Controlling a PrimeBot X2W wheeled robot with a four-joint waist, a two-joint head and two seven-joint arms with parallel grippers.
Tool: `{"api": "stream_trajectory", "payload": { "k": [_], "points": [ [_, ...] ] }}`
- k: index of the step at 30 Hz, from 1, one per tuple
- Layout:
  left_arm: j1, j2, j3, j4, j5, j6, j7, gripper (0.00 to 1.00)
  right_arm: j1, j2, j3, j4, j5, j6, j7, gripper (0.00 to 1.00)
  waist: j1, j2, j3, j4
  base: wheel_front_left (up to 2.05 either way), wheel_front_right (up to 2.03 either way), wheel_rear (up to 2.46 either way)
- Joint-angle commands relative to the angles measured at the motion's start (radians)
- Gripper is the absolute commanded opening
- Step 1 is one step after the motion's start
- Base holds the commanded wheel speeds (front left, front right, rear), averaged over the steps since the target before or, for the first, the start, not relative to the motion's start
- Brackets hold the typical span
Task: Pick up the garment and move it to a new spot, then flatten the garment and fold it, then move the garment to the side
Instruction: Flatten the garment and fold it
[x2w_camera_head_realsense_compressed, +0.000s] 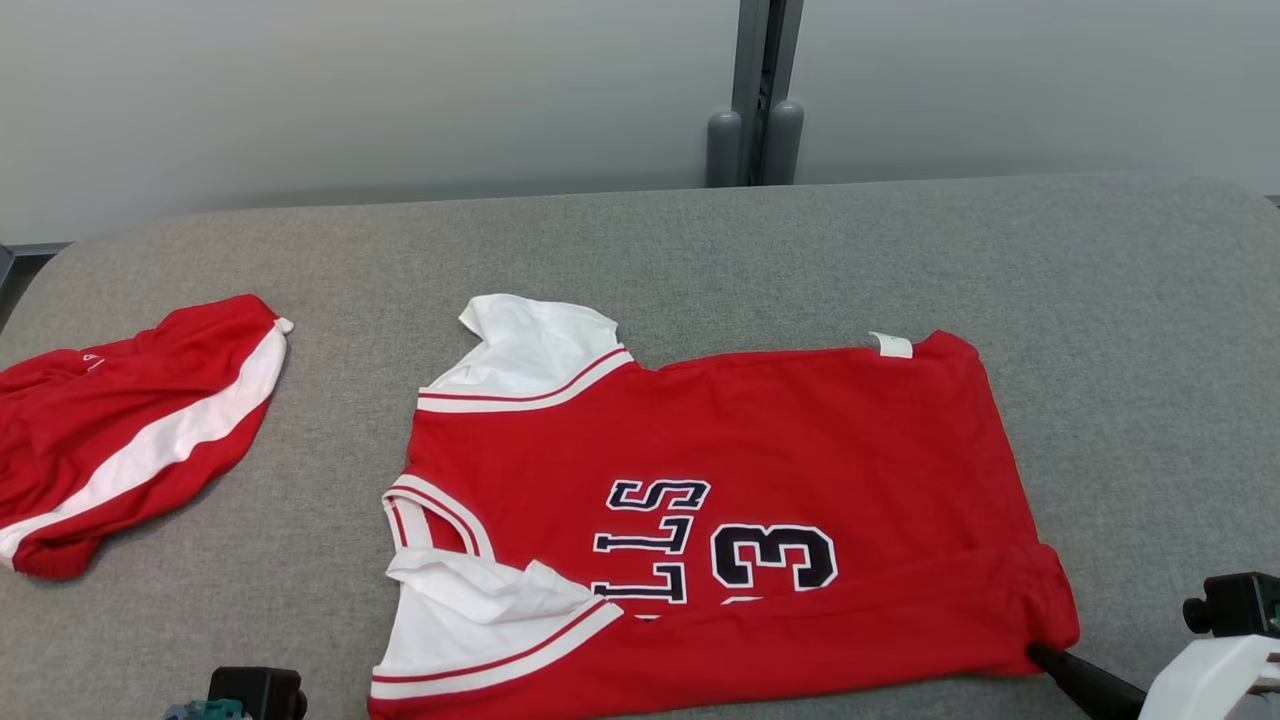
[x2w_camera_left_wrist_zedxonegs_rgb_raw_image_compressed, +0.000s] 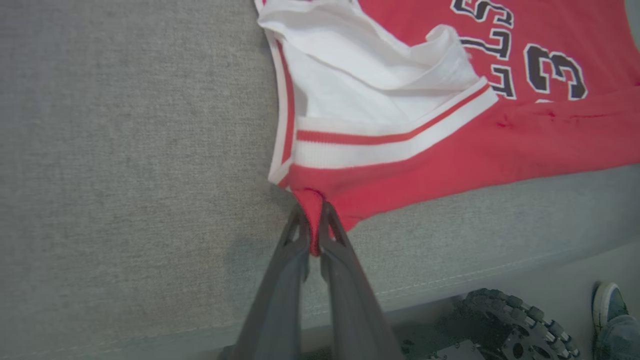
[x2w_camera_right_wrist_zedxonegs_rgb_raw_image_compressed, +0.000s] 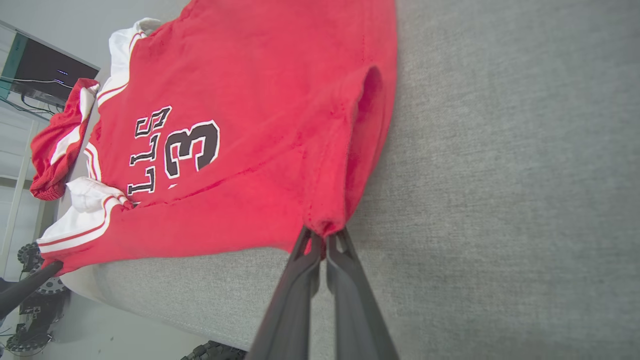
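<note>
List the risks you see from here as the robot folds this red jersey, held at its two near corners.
1. The left gripper and right gripper have their jaws shut on thin tucks of the jersey; either tuck could slip out.
2. The jersey's near side lies close to the table edge, so it might slide off.
3. The white sleeve is crumpled and may fold in creased.

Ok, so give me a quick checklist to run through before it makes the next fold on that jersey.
1. Is the left gripper shut on the jersey corner: ok.
2. Is the right gripper shut on the hem corner: ok.
3. Jersey lying flat: not ok, the near sleeve is crumpled and the hem end is bunched.
4. Bare table beyond the jersey for folding over: ok.
5. Are the red shorts apart from the jersey: ok.
6. Layers pinched in each grip: cannot tell.
</note>
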Motion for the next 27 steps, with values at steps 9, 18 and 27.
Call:
{"api": "stream_trajectory", "payload": {
  "k": [9, 18, 27],
  "points": [
    [0.001, 0.011, 0.005, -0.007, -0.001, 0.015, 0.004, 0.00, 0.075, 0.091, -0.142, -0.106, -0.097, 0.001, 0.130, 0.00, 0.0000, 0.0000, 0.002, -0.006, 0.00, 0.00, 0.00],
    [0.014, 0.017, 0.002, -0.012, -0.012, 0.018, 0.017, 0.00, 0.118, 0.186, -0.256, -0.188, -0.187, 0.001, 0.234, 0.19, 0.0000, 0.0000, -0.009, -0.013, 0.00, 0.00, 0.00],
    [0.013, 0.031, 0.001, -0.032, -0.012, 0.044, 0.040, 1.00, 0.123, 0.262, -0.332, -0.243, -0.252, 0.001, 0.294, 1.00, 0.0000, 0.0000, -0.012, -0.012, 0.00, 0.00, 0.00]
  ]
}}
